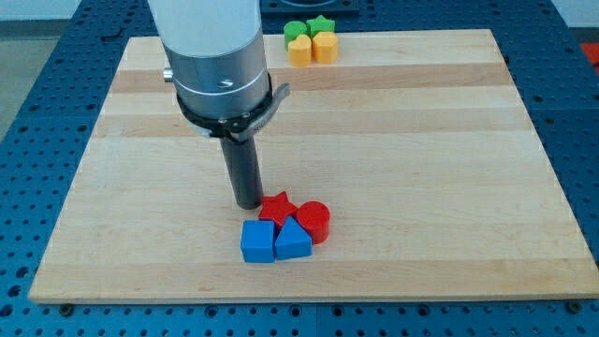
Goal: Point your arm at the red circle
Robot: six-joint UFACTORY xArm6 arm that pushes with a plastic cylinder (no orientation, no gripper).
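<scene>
The red circle [314, 221] lies on the wooden board [421, 140] near the view's bottom middle. A red star [278, 209] touches its left side. A blue cube [257, 241] and a blue triangular block [292, 241] sit just below them. My tip [248, 203] rests on the board just left of the red star, about a block's width left of the red circle, and above the blue cube.
At the view's top edge of the board a cluster holds a green circle [296, 31], a green star [321, 24], a yellow heart [300, 50] and a yellow hexagonal block [325, 46]. The arm's grey body [217, 56] hangs over the board's upper left.
</scene>
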